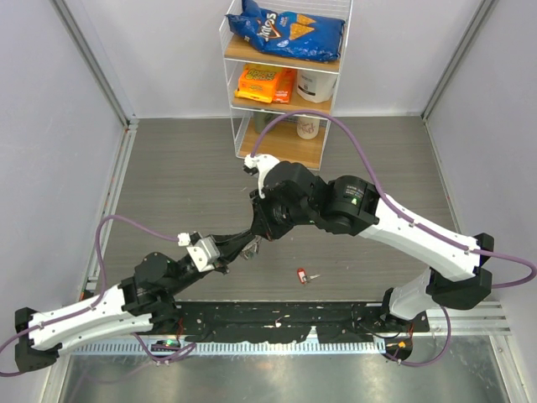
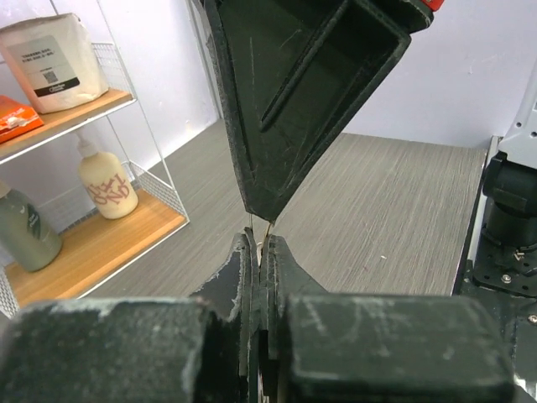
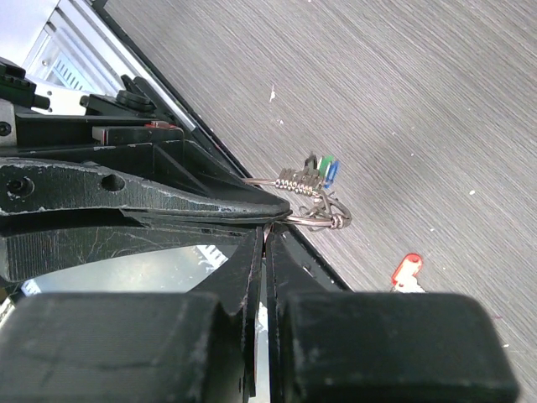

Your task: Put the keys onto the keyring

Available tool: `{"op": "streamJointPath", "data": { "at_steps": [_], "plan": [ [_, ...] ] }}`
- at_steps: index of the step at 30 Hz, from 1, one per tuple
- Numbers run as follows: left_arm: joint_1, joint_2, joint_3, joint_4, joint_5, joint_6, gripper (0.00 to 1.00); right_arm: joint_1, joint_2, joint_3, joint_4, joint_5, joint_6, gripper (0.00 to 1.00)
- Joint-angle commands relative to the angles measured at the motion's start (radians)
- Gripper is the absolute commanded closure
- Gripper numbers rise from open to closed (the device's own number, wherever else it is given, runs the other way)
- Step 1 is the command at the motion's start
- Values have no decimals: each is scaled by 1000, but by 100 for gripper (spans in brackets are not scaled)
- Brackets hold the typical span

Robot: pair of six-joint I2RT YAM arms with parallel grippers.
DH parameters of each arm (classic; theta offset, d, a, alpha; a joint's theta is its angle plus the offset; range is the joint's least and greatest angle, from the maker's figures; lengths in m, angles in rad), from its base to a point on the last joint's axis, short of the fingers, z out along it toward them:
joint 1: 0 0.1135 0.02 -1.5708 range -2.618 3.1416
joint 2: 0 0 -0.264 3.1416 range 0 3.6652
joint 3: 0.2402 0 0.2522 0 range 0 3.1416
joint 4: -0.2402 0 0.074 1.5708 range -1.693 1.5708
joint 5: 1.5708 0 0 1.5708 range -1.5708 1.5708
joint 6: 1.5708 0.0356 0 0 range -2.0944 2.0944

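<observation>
The keyring (image 3: pixel 323 217) is a thin silver wire ring held above the table between both grippers. Green and blue keys (image 3: pixel 324 168) hang bunched on it. My right gripper (image 3: pixel 268 228) is shut on the ring's wire. My left gripper (image 2: pixel 260 243) is also shut on the thin wire, its tips directly under the right gripper's fingers (image 2: pixel 294 101). From above, the left gripper (image 1: pixel 246 248) and right gripper (image 1: pixel 262 231) meet at the keyring (image 1: pixel 252 248) near the table's middle. A red key (image 1: pixel 304 275) lies loose on the table to the right; it also shows as the red key (image 3: pixel 407 270) in the right wrist view.
A wire shelf unit (image 1: pixel 285 84) stands at the back with a chips bag, orange packets and bottles. A cream bottle (image 2: pixel 107 186) and a white tub (image 2: pixel 50 63) sit on its wooden shelves. A black slotted rail (image 1: pixel 277 323) runs along the near edge.
</observation>
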Motion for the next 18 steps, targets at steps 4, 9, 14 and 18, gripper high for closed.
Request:
{"op": "streamJointPath", "data": {
  "at_steps": [4, 9, 14, 18],
  "plan": [
    [-35, 41, 31, 37, -78, 35, 100, -2, -21, 22, 65, 2, 10, 94],
    [-36, 43, 27, 45, -118, 29, 100, -2, -26, 9, 75, -9, 9, 94],
    [-38, 32, 24, 43, -144, 24, 100, -3, -38, -16, 91, -13, 6, 94],
    [-36, 55, 42, 23, -107, 23, 100, -3, -38, -15, 92, -15, 3, 95]
  ]
}}
